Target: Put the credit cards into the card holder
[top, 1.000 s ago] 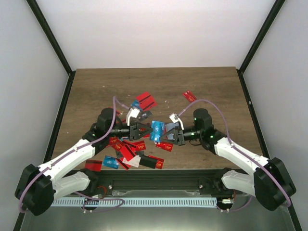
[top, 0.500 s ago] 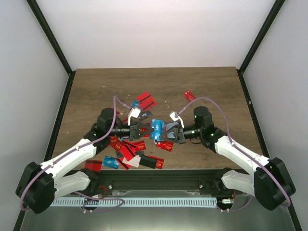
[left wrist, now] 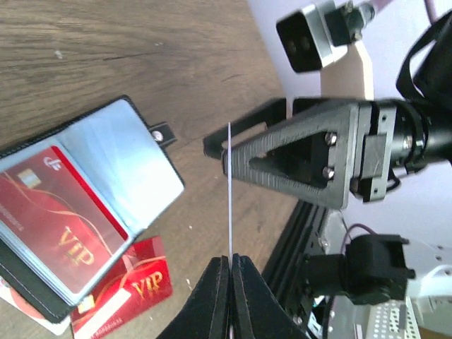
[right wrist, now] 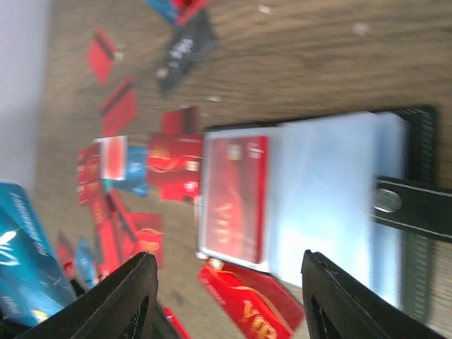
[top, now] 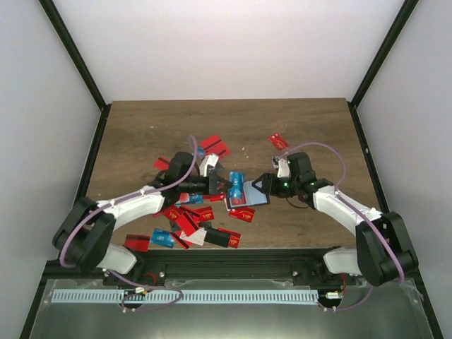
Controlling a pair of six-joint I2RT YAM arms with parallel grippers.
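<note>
The card holder [top: 248, 195] lies open on the table between both grippers, with a red card in its greyish-blue left pocket [right wrist: 233, 198]. In the left wrist view the card holder [left wrist: 145, 166] sits to the left of my jaws. My left gripper [top: 226, 186] is shut on a blue credit card [top: 236, 185], seen edge-on as a thin line [left wrist: 230, 191] and as a blue corner [right wrist: 21, 247]. My right gripper [top: 263, 187] stands open just right of the holder, its fingers [right wrist: 134, 300] apart with nothing between them. More credit cards [top: 187, 219] lie scattered near the left arm.
A red VIP card [left wrist: 127, 293] pokes out from under the holder's near edge. The holder's snap strap [right wrist: 409, 205] points to the right. A dark grey card [right wrist: 185, 46] and red cards [top: 214, 147] lie farther back; one red card [top: 278, 141] lies alone at back right.
The left gripper shut on the blue card and the right gripper opened and let go of it. Both wrists swung toward the back, uncovering the open card holder.
</note>
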